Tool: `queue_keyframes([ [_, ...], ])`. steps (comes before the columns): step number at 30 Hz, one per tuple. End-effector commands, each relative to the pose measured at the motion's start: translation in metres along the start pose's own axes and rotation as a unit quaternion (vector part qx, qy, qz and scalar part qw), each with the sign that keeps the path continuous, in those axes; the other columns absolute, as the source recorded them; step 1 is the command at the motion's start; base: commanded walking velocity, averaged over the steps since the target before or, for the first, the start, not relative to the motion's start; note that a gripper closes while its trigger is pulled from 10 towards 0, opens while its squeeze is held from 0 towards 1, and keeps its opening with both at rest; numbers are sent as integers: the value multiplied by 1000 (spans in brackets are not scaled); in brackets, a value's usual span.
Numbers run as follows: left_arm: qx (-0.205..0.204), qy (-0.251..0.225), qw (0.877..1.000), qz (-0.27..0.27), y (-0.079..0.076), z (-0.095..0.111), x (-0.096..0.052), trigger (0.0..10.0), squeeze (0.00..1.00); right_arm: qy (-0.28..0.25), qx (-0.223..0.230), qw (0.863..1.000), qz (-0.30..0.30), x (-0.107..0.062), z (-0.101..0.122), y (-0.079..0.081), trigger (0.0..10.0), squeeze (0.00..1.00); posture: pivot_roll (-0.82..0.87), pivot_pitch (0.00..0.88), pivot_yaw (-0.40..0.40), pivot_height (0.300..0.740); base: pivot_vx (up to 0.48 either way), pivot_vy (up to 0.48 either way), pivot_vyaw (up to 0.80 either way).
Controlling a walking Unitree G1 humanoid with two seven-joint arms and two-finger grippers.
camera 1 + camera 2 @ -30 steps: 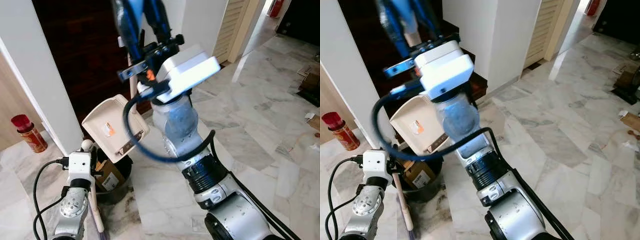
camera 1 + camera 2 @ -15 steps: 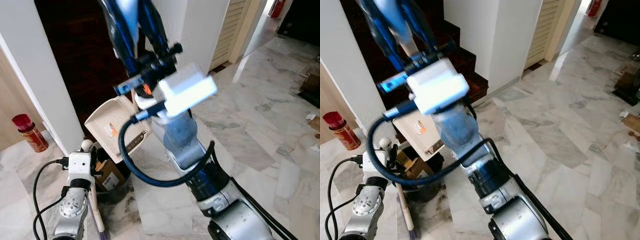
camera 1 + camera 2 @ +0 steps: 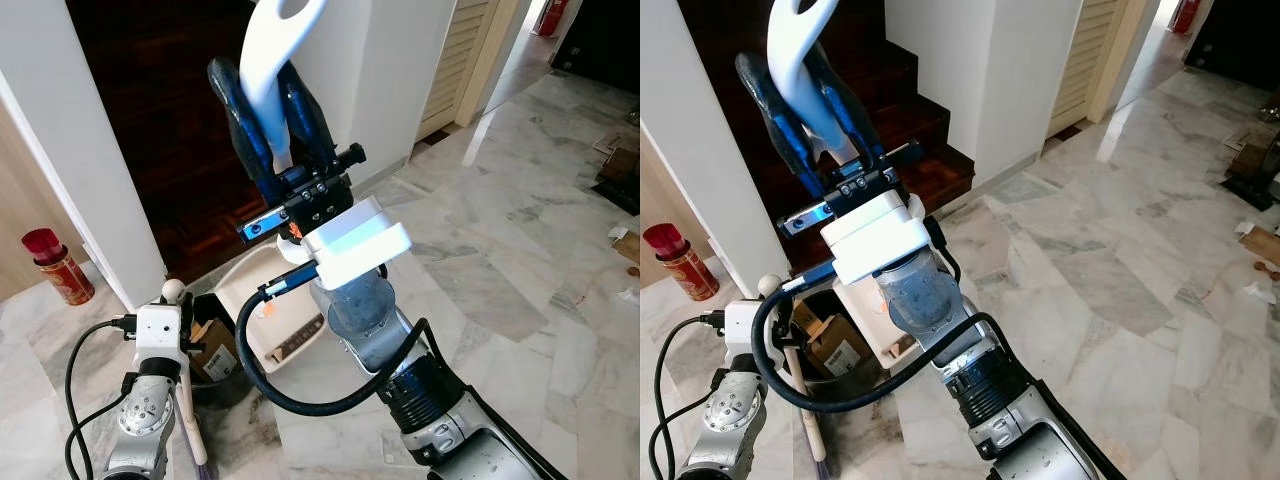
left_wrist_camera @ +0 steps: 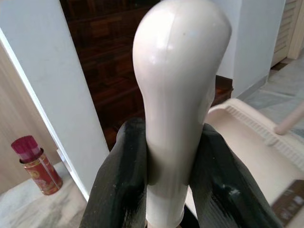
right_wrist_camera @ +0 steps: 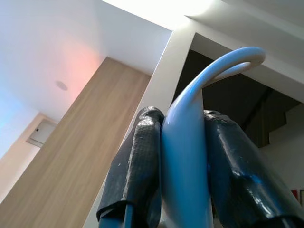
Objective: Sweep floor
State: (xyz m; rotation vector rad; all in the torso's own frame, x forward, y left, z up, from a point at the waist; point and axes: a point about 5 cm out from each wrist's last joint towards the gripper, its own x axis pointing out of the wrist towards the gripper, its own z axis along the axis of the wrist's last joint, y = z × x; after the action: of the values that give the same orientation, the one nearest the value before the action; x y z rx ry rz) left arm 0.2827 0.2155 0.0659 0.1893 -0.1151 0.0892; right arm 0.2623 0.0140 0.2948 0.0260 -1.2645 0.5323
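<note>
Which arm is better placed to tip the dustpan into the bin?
Right. The right tool is shut on the dustpan handle, with the dustpan hanging by the black bin. The left tool is shut on the broom handle.

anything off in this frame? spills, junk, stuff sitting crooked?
Yes: scraps of litter lie on the marble floor at the far right, unswept. The cream dustpan hangs tilted over the black bin holding cardboard, its handle clamped in the right end effector. No spills or damage visible.
</note>
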Motion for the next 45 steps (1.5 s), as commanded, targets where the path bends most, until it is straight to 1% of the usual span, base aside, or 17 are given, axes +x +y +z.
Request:
queue_keyframes([
  [1, 6, -13, 1000, -16, -5, 4, 3, 10000, 0, 28, 83, 994, -71, 9, 1, 11, 10000, 0, 82, 41, -75, 740, 0, 0, 0],
  [2, 6, -13, 1000, -16, -5, 4, 3, 10000, 0, 28, 83, 994, -71, 9, 1, 11, 10000, 0, 82, 41, -75, 740, 0, 0, 0],
  [3, 5, -13, 1000, -17, -5, 4, 3, 10000, 0, 84, 114, 985, -102, 6, -13, 6, 10000, 0, 82, 41, -75, 740, 0, 0, 0],
  [4, 5, -12, 1000, -17, -6, 4, 3, 10000, 0, 107, 119, 980, -121, 4, -20, 1, 10000, 0, 83, 41, -76, 740, 0, 0, 0],
  [6, 5, -12, 1000, -18, -6, 4, 3, 10000, 0, 120, 120, 976, -133, 2, -24, -1, 10000, 0, 83, 41, -76, 740, 0, 0, 0],
  [10, 4, -13, 1000, -20, -7, 5, 2, 10000, 0, 196, 150, 949, -196, -11, -48, -22, 10000, 0, 79, 41, -77, 740, 0, 0, 0],
  [14, 3, -13, 1000, -21, -7, 5, 2, 10000, 0, 212, 160, 939, -218, -15, -54, -30, 10000, 0, 79, 41, -77, 740, 0, 0, 0],
  [16, 2, -13, 1000, -23, -8, 5, 3, 10000, 0, 244, 179, 920, -250, -23, -64, -43, 10000, 0, 78, 41, -76, 740, 0, 0, 0],
  [20, 2, -12, 1000, -25, -8, 5, 3, 10000, 0, 259, 190, 909, -265, -26, -68, -48, 10000, 0, 77, 41, -75, 740, 0, 0, 0],
  [26, 3, -12, 1000, -27, -9, 5, 3, 10000, 0, 274, 180, 904, -275, -32, -73, -58, 10000, 0, 81, 40, -72, 740, 0, 0, 0],
  [30, 2, -12, 999, -30, -9, 5, 3, 10000, 0, 285, 155, 899, -295, -42, -77, -85, 10000, 0, 80, 36, -70, 740, 0, 0, 0],
  [31, 2, -12, 999, -30, -9, 5, 3, 10000, 0, 285, 155, 899, -295, -42, -77, -85, 10000, 0, 80, 36, -70, 740, 0, 0, 0],
  [34, 1, -12, 999, -32, -10, 5, 3, 10000, 0, 289, 142, 896, -306, -47, -77, -102, 10000, 0, 80, 36, -70, 740, 0, 0, 0],
  [35, 0, -12, 999, -33, -10, 5, 4, 10000, 0, 291, 129, 896, -311, -51, -77, -111, 10000, 0, 81, 30, -67, 740, 0, 0, 0],
  [39, -2, -12, 999, -38, -12, 6, 4, 10000, 0, 299, 93, 896, -316, -61, -75, -135, 10000, 0, 79, 28, -64, 740, 0, 0, 0],
  [43, -2, -11, 999, -40, -12, 6, 4, 10000, 0, 302, 76, 899, -308, -66, -72, -150, 10000, 0, 78, 27, -60, 740, 0, 0, 0],
  [45, -2, -11, 999, -42, -12, 6, 5, 10000, 0, 305, 52, 898, -312, -71, -68, -163, 10000, 0, 78, 29, -56, 740, 0, 0, 0],
])
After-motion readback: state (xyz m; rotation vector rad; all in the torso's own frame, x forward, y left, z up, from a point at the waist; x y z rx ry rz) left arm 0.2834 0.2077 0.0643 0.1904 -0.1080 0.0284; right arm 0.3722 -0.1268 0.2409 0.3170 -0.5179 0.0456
